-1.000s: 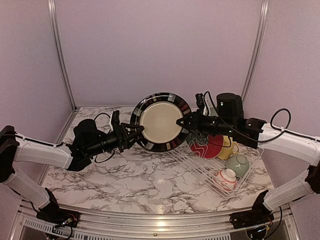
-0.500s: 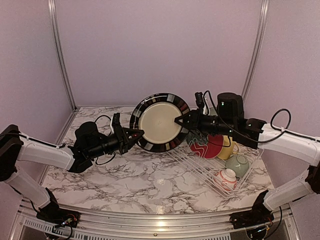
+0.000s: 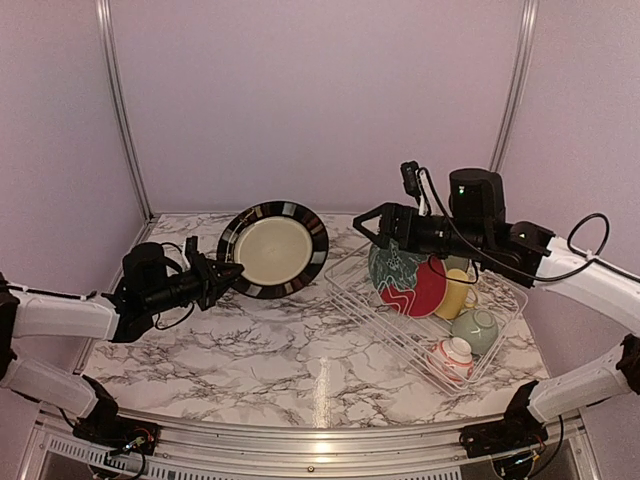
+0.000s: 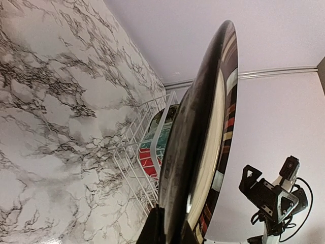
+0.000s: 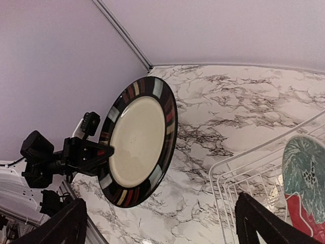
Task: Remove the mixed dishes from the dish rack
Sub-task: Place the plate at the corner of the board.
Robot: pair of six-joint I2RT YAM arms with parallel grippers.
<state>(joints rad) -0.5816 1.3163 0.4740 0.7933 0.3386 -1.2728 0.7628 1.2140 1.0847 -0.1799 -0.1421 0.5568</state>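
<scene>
While left claw [image 3: 232, 269] pinches the black-rimmed plate [image 3: 273, 250] at its edge, right claw [image 3: 365, 227] gapes.

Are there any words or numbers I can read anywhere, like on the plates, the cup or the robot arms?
None: no word, number or brand can be read in any view.
black-rimmed plate: coloured blocks round the rim, no letters.
floral plate: leaves and red shapes only.
small patterned bowl: red marks, too small to tell if any are letters.
yellow mug: nothing shows on it.
</scene>
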